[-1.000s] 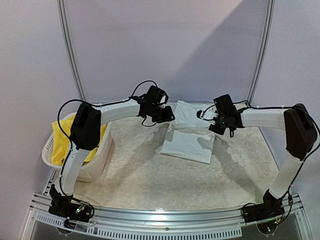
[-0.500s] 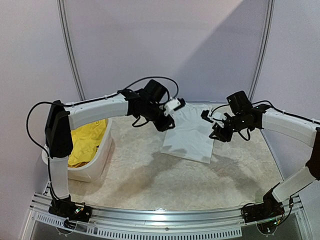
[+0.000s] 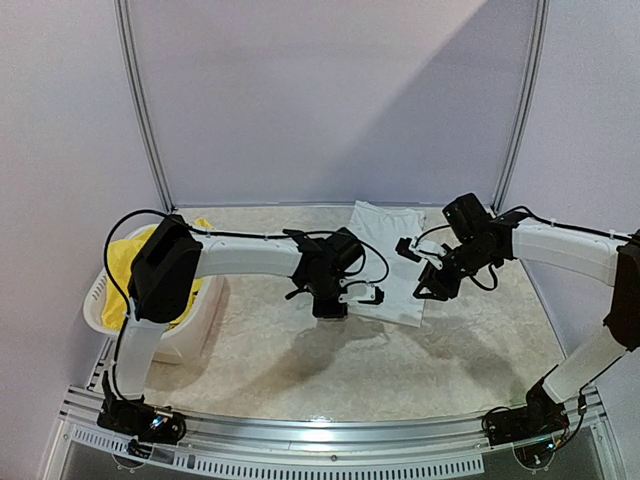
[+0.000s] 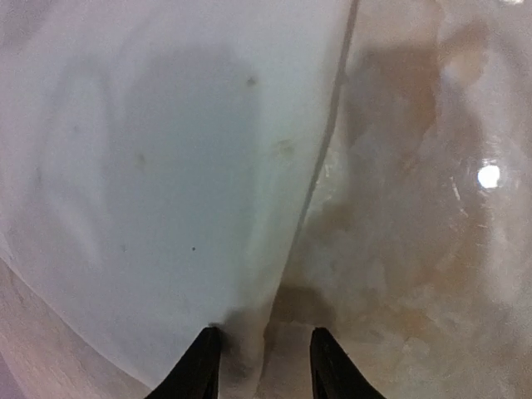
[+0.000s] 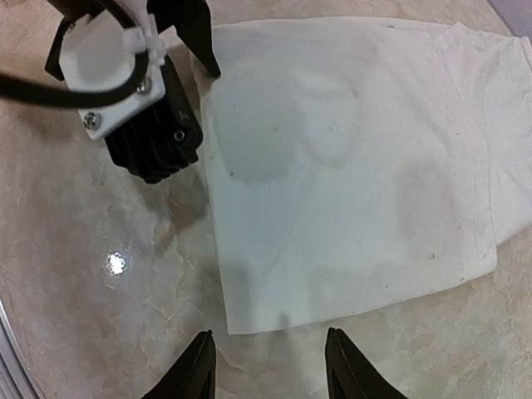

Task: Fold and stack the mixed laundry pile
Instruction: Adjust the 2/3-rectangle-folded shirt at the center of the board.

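A folded white T-shirt (image 3: 388, 255) lies flat on the table toward the back middle. My left gripper (image 3: 345, 300) is low at its near left corner. In the left wrist view that gripper (image 4: 262, 357) is open and straddles the T-shirt's (image 4: 166, 166) near edge, one finger over cloth and one over table. My right gripper (image 3: 425, 288) hovers at the near right corner. Seen from the right wrist, it (image 5: 268, 362) is open and empty just short of the T-shirt's (image 5: 349, 191) corner, facing the left gripper (image 5: 199, 50). Yellow cloth (image 3: 125, 262) fills the basket.
A white slotted basket (image 3: 100, 300) stands at the left edge of the table, behind the left arm's elbow. The tabletop (image 3: 300, 370) is pale and marbled. A curved metal frame (image 3: 140, 100) and a plain wall close off the back.
My left gripper has swung from the shirt's far left side down to its near left corner. The right gripper has moved toward the near right corner. The shirt now lies flat.
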Controlling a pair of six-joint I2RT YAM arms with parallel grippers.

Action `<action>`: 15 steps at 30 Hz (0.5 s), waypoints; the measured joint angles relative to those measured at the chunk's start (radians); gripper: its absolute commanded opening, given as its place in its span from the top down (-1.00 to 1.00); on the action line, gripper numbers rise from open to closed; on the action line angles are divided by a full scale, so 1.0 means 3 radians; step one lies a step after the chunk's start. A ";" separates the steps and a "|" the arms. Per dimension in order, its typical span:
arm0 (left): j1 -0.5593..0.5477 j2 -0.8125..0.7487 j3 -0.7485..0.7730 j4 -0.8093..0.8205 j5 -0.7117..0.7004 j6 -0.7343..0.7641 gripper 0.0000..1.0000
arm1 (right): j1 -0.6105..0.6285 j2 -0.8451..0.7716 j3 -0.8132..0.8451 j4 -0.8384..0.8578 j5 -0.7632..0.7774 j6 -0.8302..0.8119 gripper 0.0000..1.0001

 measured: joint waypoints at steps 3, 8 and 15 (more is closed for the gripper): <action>-0.0060 0.0066 0.0011 0.0072 -0.0223 0.0126 0.53 | 0.0000 -0.0036 -0.0031 -0.0020 0.0001 0.0017 0.09; -0.0093 0.0066 -0.0050 0.0234 -0.0542 0.0299 1.00 | 0.0000 -0.0131 -0.0106 -0.0043 0.0005 0.0017 0.09; -0.0191 0.0008 -0.0086 0.0114 -0.0623 -0.0005 1.00 | 0.0000 -0.0240 -0.0125 -0.0083 0.0067 -0.0050 0.09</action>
